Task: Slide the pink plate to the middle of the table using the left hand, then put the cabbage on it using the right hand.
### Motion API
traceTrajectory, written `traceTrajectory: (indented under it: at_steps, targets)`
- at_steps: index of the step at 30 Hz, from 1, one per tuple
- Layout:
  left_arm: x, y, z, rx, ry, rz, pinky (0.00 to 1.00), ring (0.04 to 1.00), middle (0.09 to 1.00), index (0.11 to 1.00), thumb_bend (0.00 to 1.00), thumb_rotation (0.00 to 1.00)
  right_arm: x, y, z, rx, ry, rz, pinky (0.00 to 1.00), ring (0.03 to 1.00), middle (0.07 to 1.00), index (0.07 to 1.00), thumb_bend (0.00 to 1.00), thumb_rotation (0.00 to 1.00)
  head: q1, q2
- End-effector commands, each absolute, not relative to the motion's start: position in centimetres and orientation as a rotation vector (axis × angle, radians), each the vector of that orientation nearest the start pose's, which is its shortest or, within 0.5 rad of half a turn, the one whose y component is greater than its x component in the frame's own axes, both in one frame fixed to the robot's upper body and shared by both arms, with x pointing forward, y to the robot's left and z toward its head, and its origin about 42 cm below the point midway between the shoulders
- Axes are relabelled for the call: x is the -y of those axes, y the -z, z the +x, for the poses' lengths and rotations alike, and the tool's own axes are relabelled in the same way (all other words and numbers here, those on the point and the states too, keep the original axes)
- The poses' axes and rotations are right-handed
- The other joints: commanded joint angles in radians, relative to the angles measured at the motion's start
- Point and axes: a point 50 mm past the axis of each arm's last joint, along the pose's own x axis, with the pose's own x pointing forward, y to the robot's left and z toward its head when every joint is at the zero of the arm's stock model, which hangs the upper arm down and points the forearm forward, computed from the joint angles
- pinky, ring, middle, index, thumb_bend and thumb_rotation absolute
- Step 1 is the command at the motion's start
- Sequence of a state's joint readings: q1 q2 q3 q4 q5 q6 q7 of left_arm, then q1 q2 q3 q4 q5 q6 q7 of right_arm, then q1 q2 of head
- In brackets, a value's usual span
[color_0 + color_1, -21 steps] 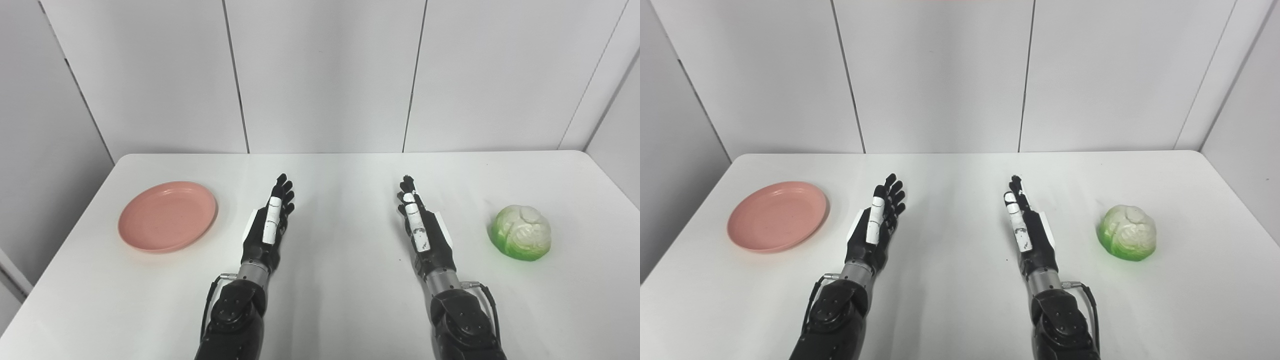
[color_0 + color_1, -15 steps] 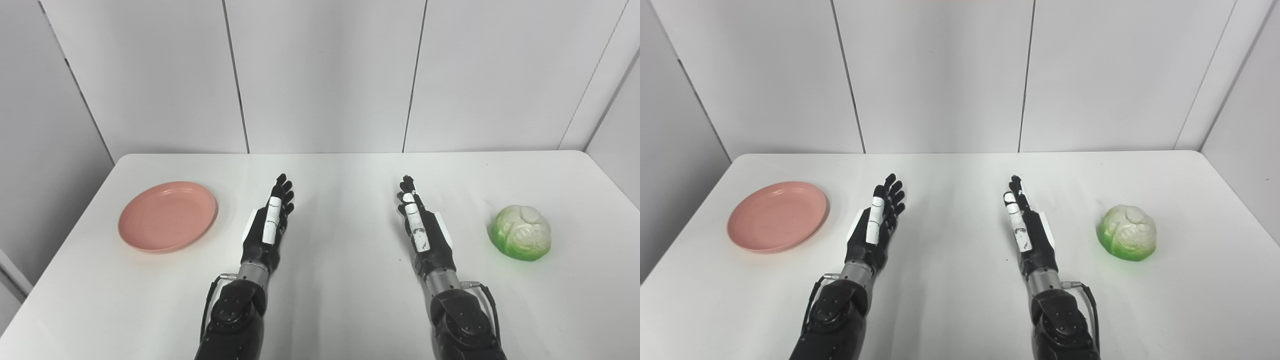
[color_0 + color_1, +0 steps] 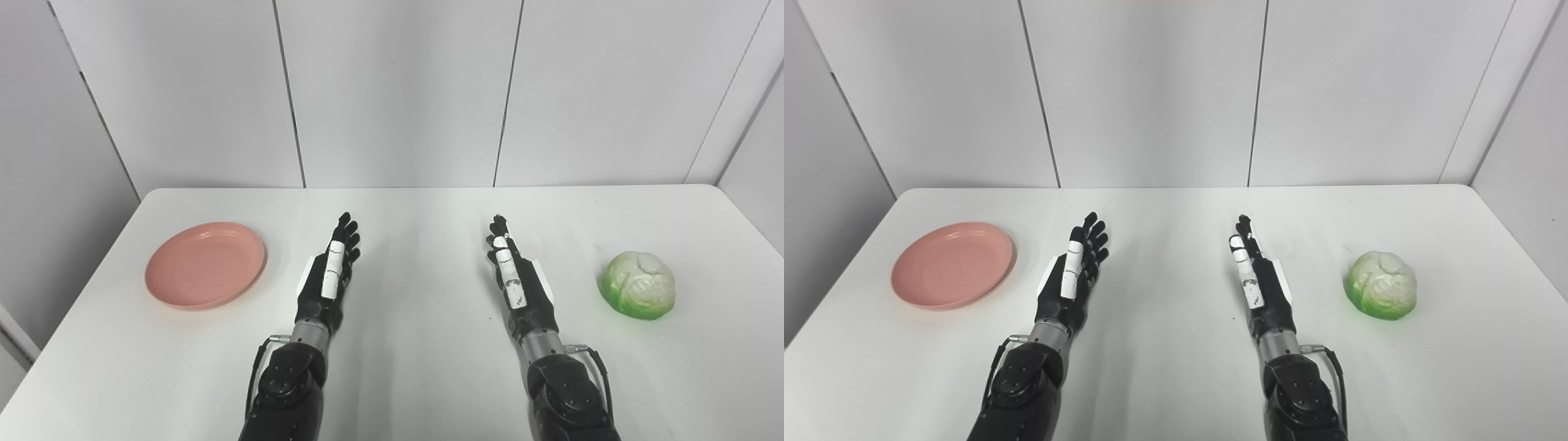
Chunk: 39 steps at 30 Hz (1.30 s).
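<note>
An empty pink plate (image 3: 205, 264) lies flat on the white table (image 3: 416, 380), at its left side. A green and white cabbage (image 3: 638, 285) sits on the table at the right. My left hand (image 3: 331, 272) rests over the table to the right of the plate, fingers stretched forward and apart, holding nothing. My right hand (image 3: 514, 275) is held the same way, open, to the left of the cabbage and apart from it. Neither hand touches the plate or the cabbage.
The table's far edge meets a grey panelled wall (image 3: 398, 92). Its left edge runs close past the plate and its right edge lies beyond the cabbage. Bare tabletop lies between the two hands.
</note>
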<state>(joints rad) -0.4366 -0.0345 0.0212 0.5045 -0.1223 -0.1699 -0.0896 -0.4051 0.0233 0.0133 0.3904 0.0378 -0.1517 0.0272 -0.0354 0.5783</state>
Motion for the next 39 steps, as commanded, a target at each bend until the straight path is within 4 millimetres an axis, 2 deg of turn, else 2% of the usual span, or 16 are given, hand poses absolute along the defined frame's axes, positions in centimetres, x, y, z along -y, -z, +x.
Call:
traceTrajectory:
  at_steps: [1,5,6,7,8,9,11,17,19,21,22,26,29,33,39]
  targets:
    - [-16.1,-9.6,40.5,0.036,0.167,-0.129,1.00,1.000,1.000,1.000,0.83,1.00,15.4,-15.6,41.7,0.232,-0.161,0.050,1.00,1.000,1.000,1.000,0.71,1.00,0.008,-0.002]
    - [-15.8,-9.9,40.5,0.034,0.167,-0.139,1.00,1.000,1.000,1.000,0.83,1.00,15.9,-15.5,41.4,0.235,-0.166,0.059,1.00,1.000,1.000,1.000,0.69,1.00,0.090,-0.020]
    - [-15.7,-10.1,40.6,0.037,0.168,-0.139,1.00,1.000,1.000,1.000,0.83,1.00,16.2,-15.4,41.4,0.233,-0.167,0.060,1.00,1.000,1.000,1.000,0.69,1.00,0.133,-0.035]
    - [-15.7,-10.3,40.7,0.039,0.168,-0.139,1.00,1.000,1.000,1.000,0.83,1.00,16.4,-15.4,41.4,0.232,-0.168,0.061,1.00,1.000,1.000,1.000,0.69,1.00,0.133,-0.035]
    - [-16.2,-11.1,41.2,0.056,0.167,-0.124,1.00,1.000,1.000,1.000,0.84,1.00,16.7,-15.3,41.3,0.229,-0.167,0.060,1.00,1.000,1.000,1.000,0.69,1.00,0.181,-0.053]
    - [-16.6,-11.7,41.6,0.068,0.167,-0.113,1.00,1.000,1.000,1.000,0.84,1.00,17.0,-15.2,41.3,0.227,-0.167,0.059,1.00,1.000,1.000,1.000,0.69,1.00,0.181,-0.053]
    - [-18.2,-13.5,42.7,0.113,0.148,-0.097,1.00,1.000,1.000,1.000,0.85,1.00,17.6,-14.9,41.3,0.225,-0.160,0.063,1.00,1.000,1.000,1.000,0.69,1.00,0.238,-0.075]
    - [-22.9,-17.8,45.6,0.266,0.028,-0.040,1.00,1.000,0.996,0.997,0.83,1.00,19.0,-14.3,41.6,0.240,-0.162,0.035,1.00,1.000,1.000,1.000,0.66,1.00,0.313,-0.109]
    - [-24.6,-19.0,46.0,0.287,-0.023,-0.042,1.00,1.000,0.982,0.987,0.85,1.00,19.2,-14.1,41.7,0.244,-0.163,0.034,1.00,1.000,1.000,1.000,0.66,1.00,0.331,-0.116]
    - [-26.4,-20.0,46.3,0.315,-0.084,-0.050,1.00,0.952,0.927,0.940,0.86,1.00,19.4,-14.0,41.9,0.239,-0.168,0.046,1.00,1.000,1.000,1.000,0.66,1.00,0.340,-0.121]
    - [-27.2,-20.3,46.5,0.329,-0.108,-0.055,0.96,0.903,0.886,0.897,0.86,1.00,19.5,-13.9,41.9,0.236,-0.171,0.052,1.00,1.000,1.000,1.000,0.67,1.00,0.340,-0.121]
    - [-30.6,-21.9,46.7,0.348,-0.200,-0.042,0.92,0.843,0.825,0.835,0.86,1.00,19.6,-13.8,42.0,0.236,-0.166,0.052,1.00,1.000,1.000,1.000,0.69,1.00,0.348,-0.129]
    - [-32.6,-22.6,46.8,0.353,-0.248,-0.030,0.91,0.821,0.802,0.812,0.86,1.00,19.6,-13.6,42.0,0.235,-0.164,0.047,1.00,1.000,1.000,1.000,0.68,1.00,0.354,-0.135]
    - [-35.4,-23.3,46.5,0.355,-0.304,0.036,0.81,0.780,0.774,0.785,0.85,1.00,19.8,-13.4,42.1,0.225,-0.181,0.064,1.00,1.000,1.000,1.000,0.70,1.00,0.366,-0.143]
    - [-39.2,-23.8,46.0,0.347,-0.376,0.108,0.80,0.776,0.762,0.770,0.85,1.00,19.9,-13.3,42.1,0.232,-0.170,0.055,1.00,1.000,1.000,1.000,0.70,1.00,0.372,-0.145]
